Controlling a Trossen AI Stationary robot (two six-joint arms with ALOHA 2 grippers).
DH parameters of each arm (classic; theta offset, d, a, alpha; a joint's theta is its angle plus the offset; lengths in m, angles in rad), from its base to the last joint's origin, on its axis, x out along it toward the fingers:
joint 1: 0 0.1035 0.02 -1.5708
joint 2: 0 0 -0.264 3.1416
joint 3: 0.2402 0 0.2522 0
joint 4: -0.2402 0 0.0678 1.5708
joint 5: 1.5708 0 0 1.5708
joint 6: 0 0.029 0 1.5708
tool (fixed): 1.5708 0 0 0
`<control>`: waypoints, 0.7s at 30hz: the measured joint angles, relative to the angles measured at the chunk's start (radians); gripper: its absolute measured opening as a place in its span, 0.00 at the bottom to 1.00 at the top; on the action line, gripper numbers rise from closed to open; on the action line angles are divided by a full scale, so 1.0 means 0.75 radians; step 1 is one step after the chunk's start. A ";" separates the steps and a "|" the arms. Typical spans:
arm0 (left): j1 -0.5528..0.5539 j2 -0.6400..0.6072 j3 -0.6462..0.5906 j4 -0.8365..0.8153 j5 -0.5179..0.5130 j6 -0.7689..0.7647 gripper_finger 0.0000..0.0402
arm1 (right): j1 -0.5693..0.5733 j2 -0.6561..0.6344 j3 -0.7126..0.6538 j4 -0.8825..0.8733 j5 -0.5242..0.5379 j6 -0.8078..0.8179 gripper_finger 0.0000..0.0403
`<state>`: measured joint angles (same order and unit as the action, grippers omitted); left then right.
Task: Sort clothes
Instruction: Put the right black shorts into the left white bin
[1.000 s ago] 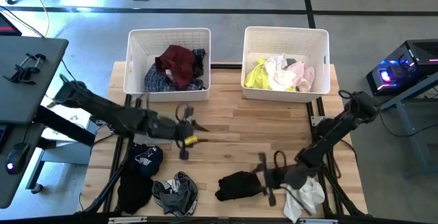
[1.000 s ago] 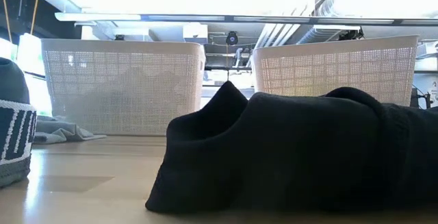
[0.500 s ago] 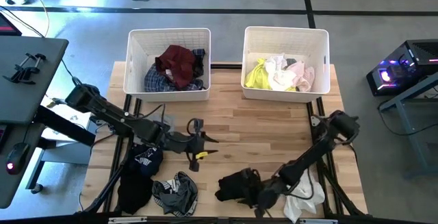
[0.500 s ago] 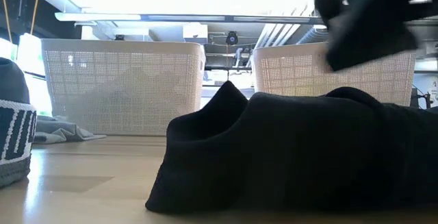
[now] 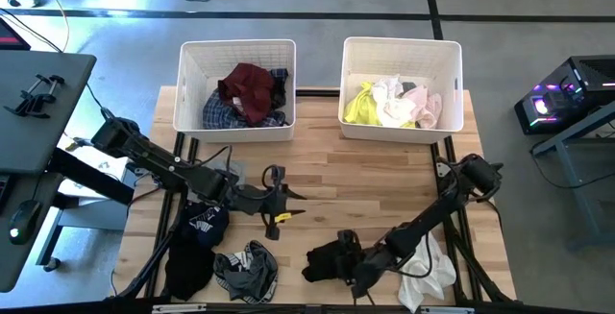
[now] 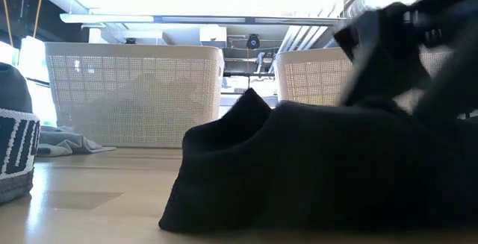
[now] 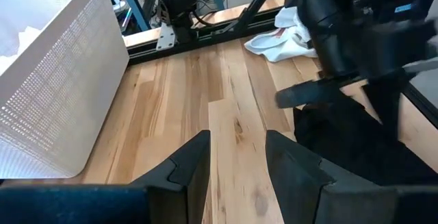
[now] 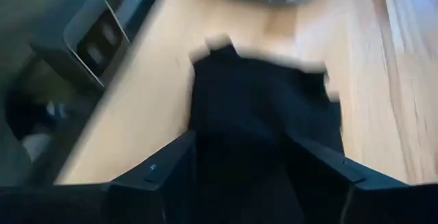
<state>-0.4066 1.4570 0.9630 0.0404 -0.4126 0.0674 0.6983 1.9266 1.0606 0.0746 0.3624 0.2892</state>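
A black garment [image 5: 323, 262] lies on the wooden table near its near edge; it fills the low view [image 6: 299, 177]. My right gripper [image 5: 351, 261] is open at the garment's right end, its fingers on either side of the cloth in the right wrist view [image 8: 239, 142]. It comes down from above in the low view [image 6: 381, 57]. My left gripper [image 5: 281, 204] is open and empty over bare wood at mid-table [image 7: 236, 142]. My right gripper's open fingers [image 8: 168, 162] stand on either side of the black garment's end [image 8: 260, 114], slanting down from the table's right. I cannot tell whether they touch it. The garment lies on the table.
The far left bin [image 5: 192, 64] holds maroon and plaid clothes. The far right bin [image 5: 450, 60] holds neon yellow, white and pink ones. A black printed garment [image 5: 197, 232], a grey striped one [image 5: 245, 271] and a white one [image 5: 430, 274] lie along the near edge.
My right gripper has gone toward the table's left and down onto the black garment's right end. My left gripper has gone a little toward the near edge and the right, then kept still. The black garment has stayed where it was.
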 joint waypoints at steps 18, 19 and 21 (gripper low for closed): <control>-0.090 0.079 -0.001 0.115 -0.092 0.087 0.32 | 0.007 0.007 -0.416 0.462 0.346 0.295 0.04; -0.093 0.102 -0.001 0.163 -0.092 0.097 0.32 | 0.008 0.010 -0.483 0.609 0.391 0.309 0.05; -0.101 0.163 -0.001 0.272 -0.088 0.134 0.32 | 0.004 0.018 -0.606 0.927 0.511 0.271 0.05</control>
<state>-0.4827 1.5792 0.9627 0.2447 -0.4784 0.1681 0.7014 1.9400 0.6058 0.7702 0.7459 0.4923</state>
